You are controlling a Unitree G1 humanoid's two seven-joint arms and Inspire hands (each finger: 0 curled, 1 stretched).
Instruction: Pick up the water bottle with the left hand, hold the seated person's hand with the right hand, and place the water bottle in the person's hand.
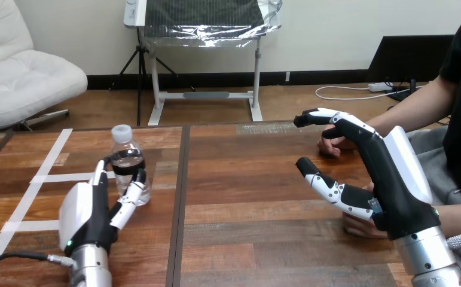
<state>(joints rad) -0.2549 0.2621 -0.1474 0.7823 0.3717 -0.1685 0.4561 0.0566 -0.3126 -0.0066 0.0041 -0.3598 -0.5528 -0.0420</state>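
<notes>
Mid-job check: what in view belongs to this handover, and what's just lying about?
Job: water bottle; left robot hand, curled round it; right robot hand, open; person's farther hand; person's nearer hand.
Lying about: white tape strips on the wooden table.

The right hand (395, 191) conceals most of the person's nearer hand (359, 228) at the right edge of the table (246, 179), contact indeterminable; the left hand (84, 212) masks the lower left side of the water bottle (126, 152).

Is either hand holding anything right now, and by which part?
Left hand grips the water bottle around its middle; right hand is open, holding nothing.
</notes>
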